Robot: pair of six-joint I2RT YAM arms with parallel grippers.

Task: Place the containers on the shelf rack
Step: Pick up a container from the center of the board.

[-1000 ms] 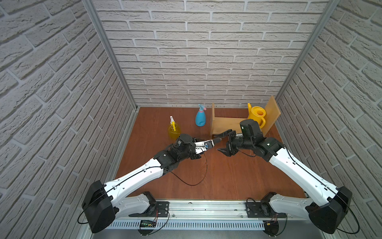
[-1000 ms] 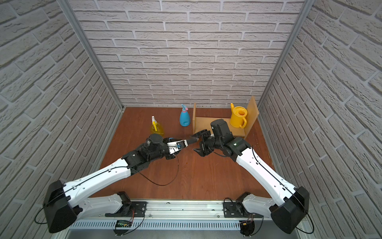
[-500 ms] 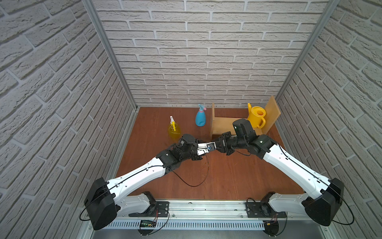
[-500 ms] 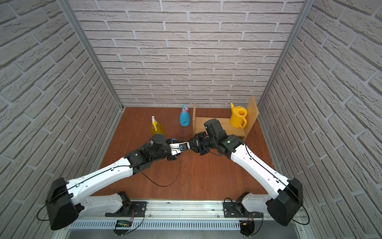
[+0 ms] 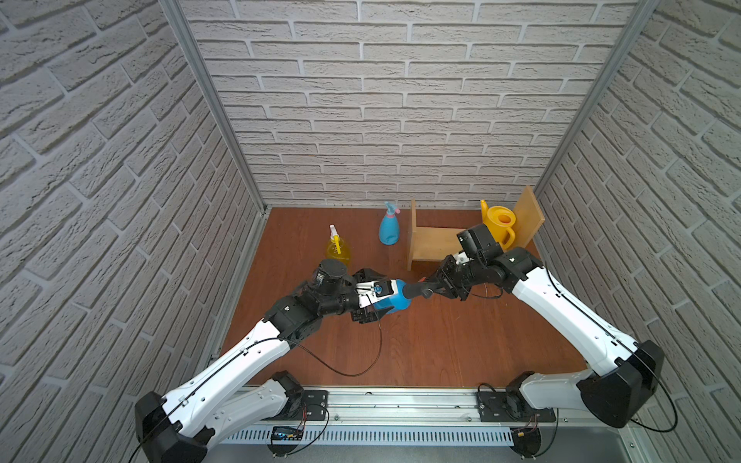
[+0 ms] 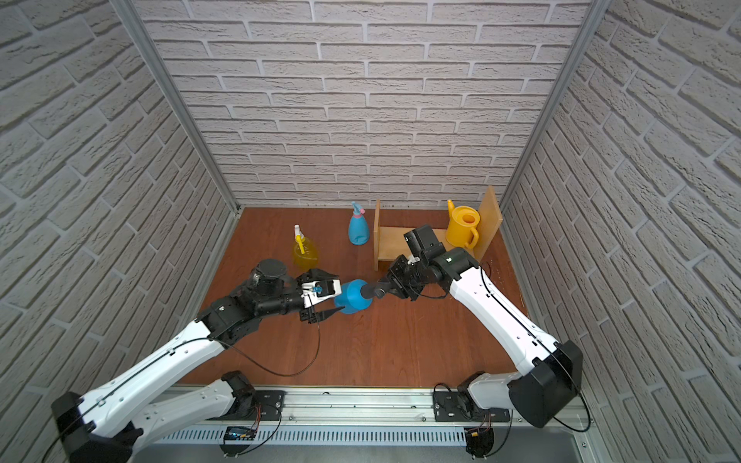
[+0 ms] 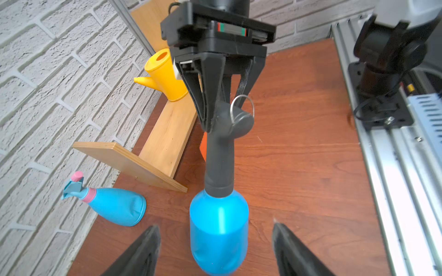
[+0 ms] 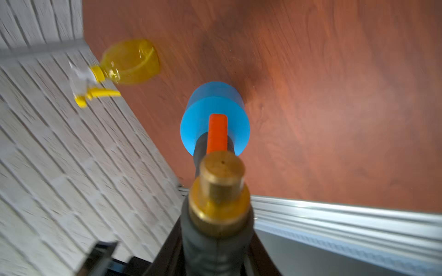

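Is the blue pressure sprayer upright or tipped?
Tipped, near horizontal: the blue pressure sprayer points its black pump top sideways into the right gripper, shut on it; the left gripper is open around its body.

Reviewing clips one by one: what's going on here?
A handover, apparently. The right gripper is shut on the blue pressure sprayer by its black pump top; the left gripper stands open around its body. The yellow watering can sits on the shelf rack. The yellow spray bottle and light-blue spray bottle stand on the table.
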